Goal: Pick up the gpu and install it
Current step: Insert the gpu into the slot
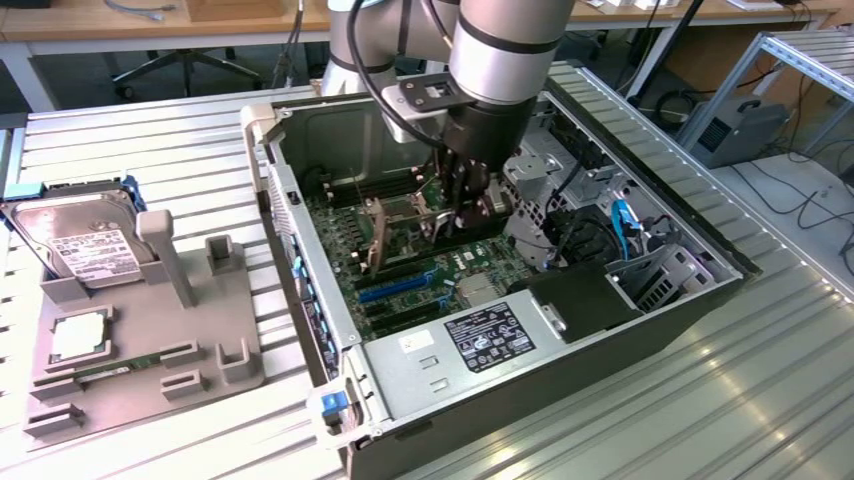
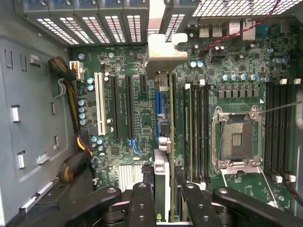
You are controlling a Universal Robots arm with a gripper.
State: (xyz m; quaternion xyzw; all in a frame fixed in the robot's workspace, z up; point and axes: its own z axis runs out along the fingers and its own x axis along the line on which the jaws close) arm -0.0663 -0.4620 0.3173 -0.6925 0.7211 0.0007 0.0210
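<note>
Jaws (image 2: 163,198) grip the gpu (image 2: 165,123) edge-on above motherboard (image 2: 236,71).

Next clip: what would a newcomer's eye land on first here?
The gripper reaching down into the open computer case, holding the gpu edge-on above the motherboard. On the exterior view's left, a grey holder tray carries a hard drive.

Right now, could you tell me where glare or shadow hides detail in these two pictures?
Exterior view: the arm shades the motherboard; the case rim is bright. Wrist view: the gpu bracket glares pale, and the claw is a dark silhouette.
</note>
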